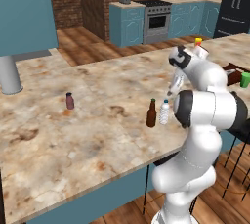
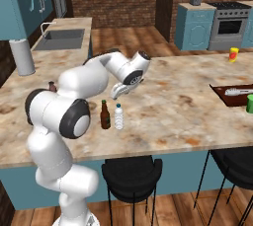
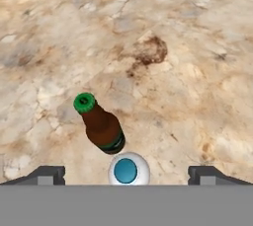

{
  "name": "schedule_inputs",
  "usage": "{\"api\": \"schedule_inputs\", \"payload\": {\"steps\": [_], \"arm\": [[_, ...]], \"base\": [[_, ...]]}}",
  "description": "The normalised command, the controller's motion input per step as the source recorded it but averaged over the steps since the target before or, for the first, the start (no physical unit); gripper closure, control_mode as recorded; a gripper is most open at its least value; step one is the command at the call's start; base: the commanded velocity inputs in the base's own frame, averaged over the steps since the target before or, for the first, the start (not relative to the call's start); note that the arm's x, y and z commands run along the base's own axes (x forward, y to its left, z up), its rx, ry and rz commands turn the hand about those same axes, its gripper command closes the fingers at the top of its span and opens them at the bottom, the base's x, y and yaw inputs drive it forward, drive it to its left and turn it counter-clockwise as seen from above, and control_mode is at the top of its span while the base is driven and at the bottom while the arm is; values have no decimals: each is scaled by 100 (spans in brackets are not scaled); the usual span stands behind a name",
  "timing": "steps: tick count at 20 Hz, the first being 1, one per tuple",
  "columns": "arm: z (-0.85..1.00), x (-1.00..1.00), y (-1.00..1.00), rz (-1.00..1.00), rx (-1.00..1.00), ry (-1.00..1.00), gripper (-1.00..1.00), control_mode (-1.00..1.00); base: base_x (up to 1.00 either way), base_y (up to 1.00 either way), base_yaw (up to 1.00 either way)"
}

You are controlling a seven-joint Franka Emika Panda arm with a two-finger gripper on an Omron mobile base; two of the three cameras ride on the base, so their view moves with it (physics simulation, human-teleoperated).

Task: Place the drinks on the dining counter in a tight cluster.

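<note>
three drinks on the marbled desk (image 1: pixel 97 135). hand (image 3: pixel 126 175) spread wide, empty, above the water bottle (image 1: pixel 164 112). brown bottle (image 1: pixel 151 114) upright just beside the water bottle, near front edge. maroon bottle (image 1: pixel 70 101) upright, well apart to the left.

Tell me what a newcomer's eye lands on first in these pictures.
The big white robot arm folds over the beige marbled stone dining counter, its open pincer spread above the pale clear plastic water bottle. Right beside that stands the brown glass bottle with a green cap. The short dark maroon bottle sits alone, far off.
</note>
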Motion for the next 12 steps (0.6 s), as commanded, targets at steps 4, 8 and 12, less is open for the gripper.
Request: {"api": "schedule_inputs", "payload": {"steps": [4, 8, 12], "arm": [[41, -13, 64, -13, 0, -9, -100, -100], [28, -9, 96, -9, -1, -3, -100, -100], [17, -3, 100, -11, -6, 0, -100, -100]], "base": [[0, 0, 0], [0, 0, 0], [0, 0, 0]]}}
